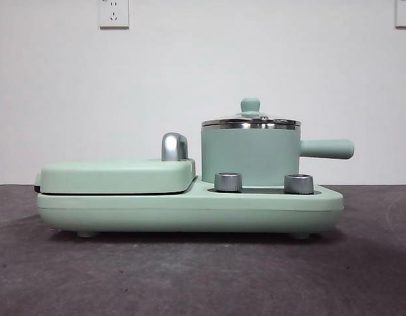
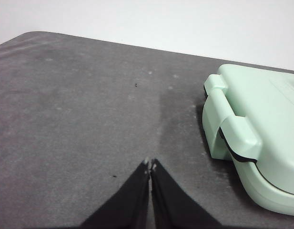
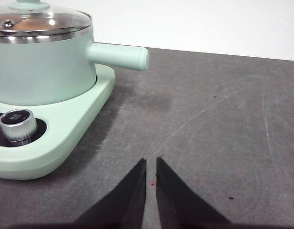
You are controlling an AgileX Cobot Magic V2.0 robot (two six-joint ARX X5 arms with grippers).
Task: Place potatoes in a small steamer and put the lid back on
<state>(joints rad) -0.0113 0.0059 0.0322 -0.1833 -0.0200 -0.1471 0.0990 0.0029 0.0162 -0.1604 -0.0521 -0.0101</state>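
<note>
The small steamer (image 1: 250, 158) stands on the right half of the mint-green appliance base (image 1: 189, 212), its side handle (image 1: 328, 149) pointing right. The glass lid (image 1: 250, 122) sits on the steamer's rim, knob up. In the right wrist view the steamer (image 3: 42, 67) and lid (image 3: 39, 23) are close, and something orange-brown, probably the potato (image 3: 27, 24), shows faintly through the glass. My right gripper (image 3: 151, 160) is shut and empty over the bare table beside the base. My left gripper (image 2: 150, 164) is shut and empty over the table beside the griddle end. Neither gripper shows in the front view.
The flat griddle cover (image 1: 117, 176) with its chrome handle (image 1: 174, 146) is closed on the base's left half; it also shows in the left wrist view (image 2: 261, 133). Two steel dials (image 1: 228, 182) (image 1: 299, 184) sit in front of the steamer. The table is dark grey.
</note>
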